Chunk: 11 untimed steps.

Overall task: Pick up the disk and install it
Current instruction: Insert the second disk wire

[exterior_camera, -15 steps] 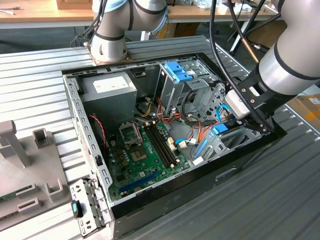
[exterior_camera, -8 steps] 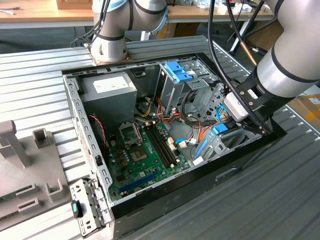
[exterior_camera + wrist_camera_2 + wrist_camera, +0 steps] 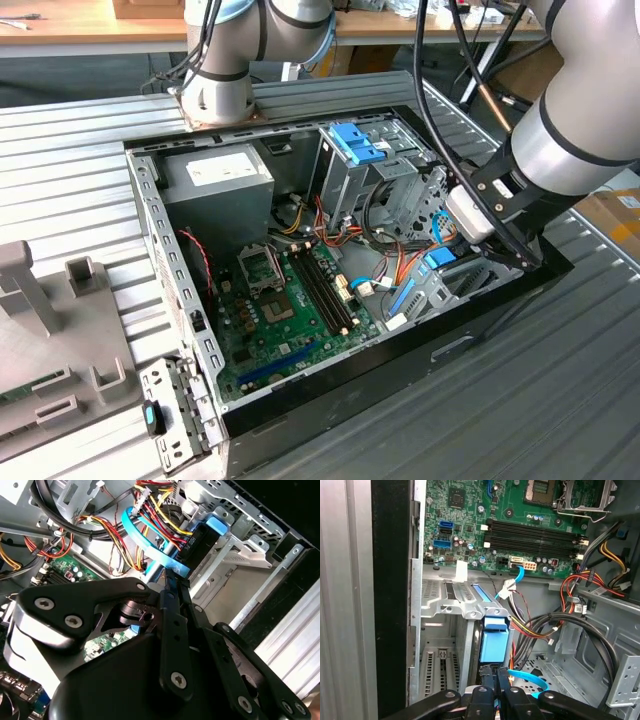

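Observation:
The disk (image 3: 494, 642) stands on edge in a metal drive bay of the open computer case, its bright blue carrier facing up. In the second wrist view its dark body (image 3: 199, 539) ends in a blue tab. My gripper (image 3: 495, 674) sits at the disk's near end with its fingers (image 3: 486, 680) pressed almost together on that end. The same narrow grip shows in the second wrist view (image 3: 172, 580). In the exterior view the gripper (image 3: 455, 250) reaches into the case's corner at the exterior view's right, just above the disk (image 3: 440, 259).
A flat blue cable (image 3: 136, 530) curves right beside the fingers, among red, yellow and black wire bundles (image 3: 580, 587). The motherboard (image 3: 290, 300) covers part of the case floor. A tall metal cage with a blue clip (image 3: 355, 145) stands behind. Grey fixtures (image 3: 40, 330) sit at the exterior view's left.

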Tool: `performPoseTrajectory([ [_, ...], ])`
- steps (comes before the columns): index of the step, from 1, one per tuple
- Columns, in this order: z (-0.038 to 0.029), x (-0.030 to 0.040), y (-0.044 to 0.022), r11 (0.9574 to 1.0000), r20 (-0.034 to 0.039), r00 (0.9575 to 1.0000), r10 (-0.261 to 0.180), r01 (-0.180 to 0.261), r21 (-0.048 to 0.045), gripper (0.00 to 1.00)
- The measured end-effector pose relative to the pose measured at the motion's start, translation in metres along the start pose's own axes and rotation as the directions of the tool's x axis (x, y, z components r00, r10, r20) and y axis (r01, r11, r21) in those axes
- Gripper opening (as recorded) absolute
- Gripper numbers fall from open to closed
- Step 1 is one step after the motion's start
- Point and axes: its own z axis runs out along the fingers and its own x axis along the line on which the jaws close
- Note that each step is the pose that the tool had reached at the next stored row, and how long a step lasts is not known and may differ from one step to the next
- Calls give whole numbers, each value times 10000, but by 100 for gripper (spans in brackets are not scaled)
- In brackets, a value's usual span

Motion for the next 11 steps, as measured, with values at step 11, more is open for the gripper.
performPoseTrajectory([
  [11,31,-7,116,9985,98,9999,-118,113,539,15],
])
